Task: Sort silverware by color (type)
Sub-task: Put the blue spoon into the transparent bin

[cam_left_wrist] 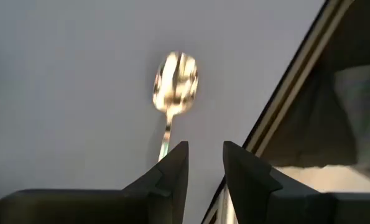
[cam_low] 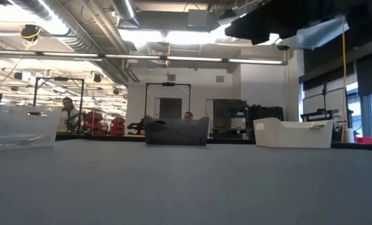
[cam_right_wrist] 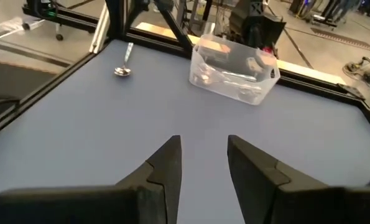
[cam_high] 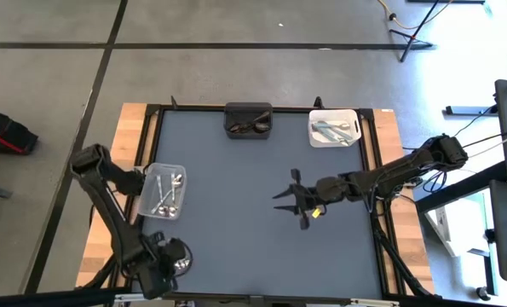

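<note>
A shiny silver spoon [cam_left_wrist: 175, 84] lies flat on the grey mat near the table's near left corner. It also shows in the right wrist view [cam_right_wrist: 124, 70]. My left gripper [cam_left_wrist: 205, 168] is partly open well above the spoon's handle end, which one finger hides. In the high view my left gripper [cam_high: 175, 254] is at the near left. My right gripper [cam_high: 294, 200] is partly open and empty over the middle of the mat, pointing toward the table's left edge. More silverware lies in the three bins.
A clear bin [cam_high: 164, 189] with silver utensils stands at the left. A black bin [cam_high: 248, 119] with dark utensils stands at the far middle, and a white bin [cam_high: 333, 128] with silver utensils at the far right. The table's raised black frame [cam_left_wrist: 290, 81] runs close beside the spoon.
</note>
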`<action>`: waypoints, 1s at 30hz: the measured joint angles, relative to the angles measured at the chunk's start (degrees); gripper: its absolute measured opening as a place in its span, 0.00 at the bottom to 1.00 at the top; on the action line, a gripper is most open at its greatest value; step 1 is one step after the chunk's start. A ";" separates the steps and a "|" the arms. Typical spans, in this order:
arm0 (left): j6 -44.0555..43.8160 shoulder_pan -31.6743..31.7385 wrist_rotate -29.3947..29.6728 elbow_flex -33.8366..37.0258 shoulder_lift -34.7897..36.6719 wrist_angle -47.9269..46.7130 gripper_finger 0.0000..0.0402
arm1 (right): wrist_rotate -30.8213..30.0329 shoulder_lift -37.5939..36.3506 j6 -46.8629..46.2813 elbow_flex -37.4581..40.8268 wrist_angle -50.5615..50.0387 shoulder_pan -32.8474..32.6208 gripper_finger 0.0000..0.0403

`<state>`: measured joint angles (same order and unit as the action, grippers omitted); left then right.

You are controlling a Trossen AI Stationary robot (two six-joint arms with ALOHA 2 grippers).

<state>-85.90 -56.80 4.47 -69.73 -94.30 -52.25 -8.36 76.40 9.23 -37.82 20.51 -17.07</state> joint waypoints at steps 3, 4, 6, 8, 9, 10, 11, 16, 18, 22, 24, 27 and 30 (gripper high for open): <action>-0.70 -1.33 -2.10 0.00 -2.75 0.04 0.23 | -0.09 0.00 -0.04 0.00 -0.02 -0.33 0.30; -0.68 -1.71 -2.40 0.00 -3.56 0.02 0.23 | -0.21 0.00 -0.24 0.00 -0.02 -0.32 0.30; -0.63 -2.40 -2.87 0.00 -5.08 0.01 0.23 | -0.84 0.00 -1.12 0.00 -0.02 -0.22 0.30; -0.59 -2.94 -3.28 0.00 -6.54 -0.14 0.23 | -1.66 0.00 -1.36 0.00 -0.08 -0.21 0.30; -0.57 -3.13 -3.64 0.00 -7.20 -0.28 0.23 | -1.90 0.00 -1.36 0.00 -0.08 -0.21 0.30; -0.55 -3.35 -3.86 0.00 -7.80 -0.35 0.23 | -2.12 0.00 -1.38 0.00 -0.09 -0.20 0.30; -0.55 -3.50 -4.00 0.00 -8.33 -0.33 0.23 | -2.14 0.00 -1.38 0.00 -0.11 -0.18 0.30; 0.77 -4.02 -3.64 0.02 -10.55 -0.23 0.23 | -2.12 0.00 -1.32 0.00 -0.66 -0.18 0.30; 1.43 -3.99 -3.57 0.02 -11.11 0.16 0.23 | -2.12 0.00 -1.31 0.00 -0.70 -0.18 0.30; 3.81 -4.01 -3.17 0.02 -12.26 0.09 0.23 | -2.13 0.00 -1.31 0.00 -0.96 -0.18 0.30; 4.14 -4.17 -2.91 0.02 -13.06 -0.26 0.23 | -2.32 0.00 -1.31 0.00 -1.05 -0.18 0.30; 5.67 -4.41 -2.47 0.02 -14.68 -0.92 0.23 | -3.10 0.00 -1.30 0.00 -1.32 -0.18 0.30; 6.51 -4.44 -3.40 0.34 -15.74 -0.48 0.23 | -3.13 0.00 -1.36 0.00 -1.40 -0.18 0.30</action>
<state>-79.39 -61.25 1.07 -69.39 -110.05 -52.73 -11.49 76.40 7.88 -37.82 19.11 -17.26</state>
